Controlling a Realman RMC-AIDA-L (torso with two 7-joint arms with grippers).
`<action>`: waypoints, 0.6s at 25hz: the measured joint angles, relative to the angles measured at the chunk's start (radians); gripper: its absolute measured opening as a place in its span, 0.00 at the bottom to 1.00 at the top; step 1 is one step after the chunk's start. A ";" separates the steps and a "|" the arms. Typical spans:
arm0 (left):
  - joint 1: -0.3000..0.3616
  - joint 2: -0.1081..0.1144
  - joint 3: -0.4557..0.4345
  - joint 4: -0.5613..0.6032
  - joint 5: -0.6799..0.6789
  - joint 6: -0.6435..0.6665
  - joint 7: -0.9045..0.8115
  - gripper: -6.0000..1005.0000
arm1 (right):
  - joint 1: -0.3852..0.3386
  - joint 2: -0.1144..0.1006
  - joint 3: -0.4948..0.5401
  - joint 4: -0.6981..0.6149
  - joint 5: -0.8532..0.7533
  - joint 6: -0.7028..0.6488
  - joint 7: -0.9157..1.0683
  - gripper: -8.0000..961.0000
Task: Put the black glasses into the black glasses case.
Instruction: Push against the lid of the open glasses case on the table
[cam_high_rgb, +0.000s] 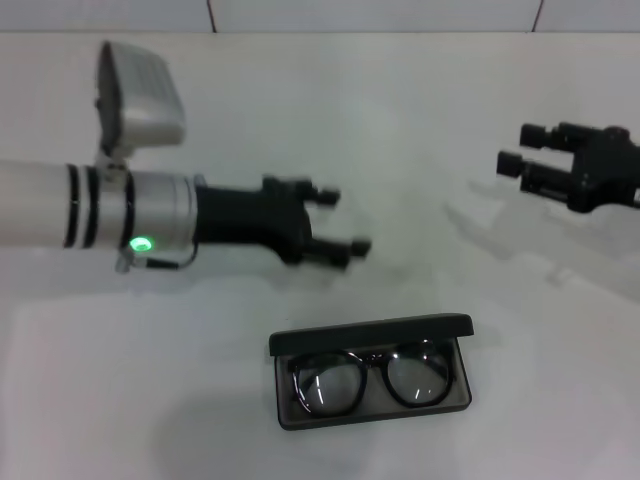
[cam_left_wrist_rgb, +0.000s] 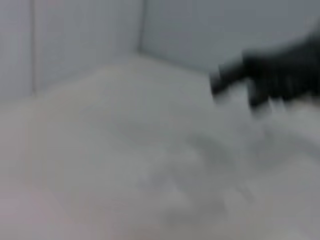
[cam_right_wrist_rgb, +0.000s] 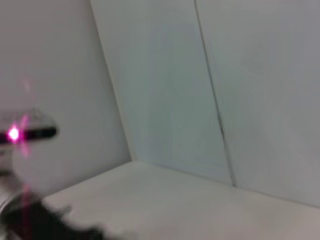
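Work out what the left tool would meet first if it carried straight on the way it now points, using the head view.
The left tool points across the table toward the robot's right, where the right tool faces it. That is probably the first thing it would meet, though depth is unclear. The black glasses case lies nearer, outside that line.

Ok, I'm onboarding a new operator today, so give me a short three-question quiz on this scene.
1. True or false: the black glasses lie inside the open black glasses case.
2. Which gripper is nearer the case? A) left gripper B) right gripper
3. Fill in: both grippers are ____ and hold nothing.

Key: 1 true; 2 A; 3 open.
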 joint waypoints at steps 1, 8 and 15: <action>0.014 0.000 -0.019 0.010 -0.039 0.002 0.026 0.88 | 0.000 0.000 -0.009 0.000 -0.009 -0.011 0.000 0.57; 0.066 0.019 -0.058 0.014 -0.251 0.082 0.080 0.88 | 0.045 -0.002 -0.100 -0.078 -0.179 -0.259 0.034 0.56; 0.079 0.022 -0.058 0.014 -0.298 0.106 0.093 0.88 | 0.109 0.005 -0.315 -0.233 -0.351 -0.217 0.201 0.55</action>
